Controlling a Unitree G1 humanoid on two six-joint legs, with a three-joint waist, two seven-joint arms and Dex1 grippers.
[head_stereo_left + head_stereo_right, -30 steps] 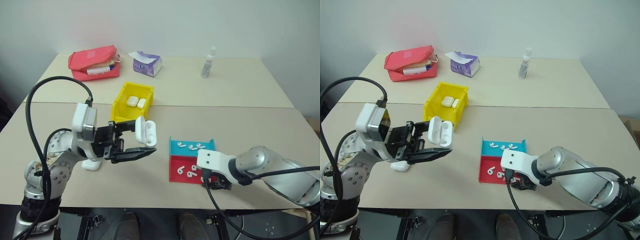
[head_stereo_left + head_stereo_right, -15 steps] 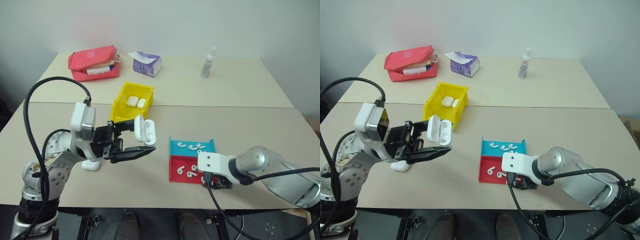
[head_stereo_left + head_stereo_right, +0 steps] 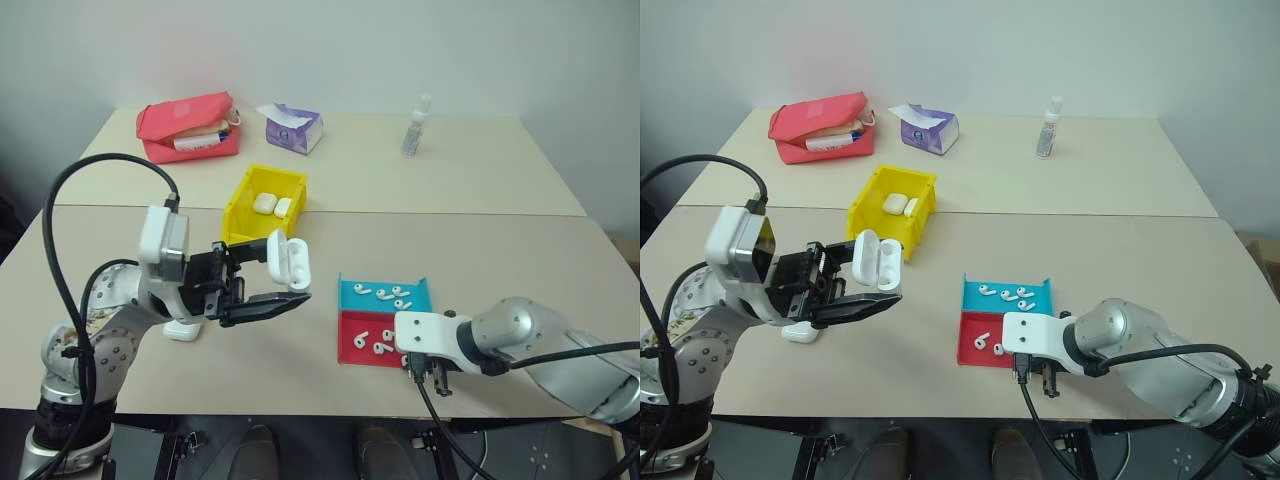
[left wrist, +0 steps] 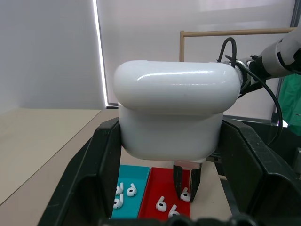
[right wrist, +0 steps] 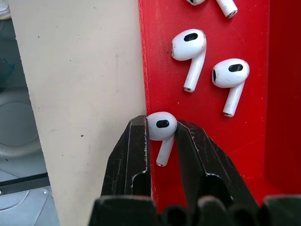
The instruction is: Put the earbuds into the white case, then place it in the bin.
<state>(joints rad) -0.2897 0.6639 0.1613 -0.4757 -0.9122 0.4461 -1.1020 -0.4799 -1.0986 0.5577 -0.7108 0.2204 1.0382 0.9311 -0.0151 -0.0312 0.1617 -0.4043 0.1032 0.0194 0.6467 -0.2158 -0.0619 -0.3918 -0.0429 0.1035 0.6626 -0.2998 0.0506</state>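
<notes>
Pinching earbud over red tray; no readable writing.

My left gripper has black ribbed fingers behind a white boxy wrist module fed by a thick black cable; my right gripper, behind its scuffed black fingers, shows silver-grey rounded housing.

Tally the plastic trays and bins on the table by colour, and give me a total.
Yellow: 1, the yellow bin
Teal: 1, the teal tray
Red: 1, the red tray
Total: 3
</notes>
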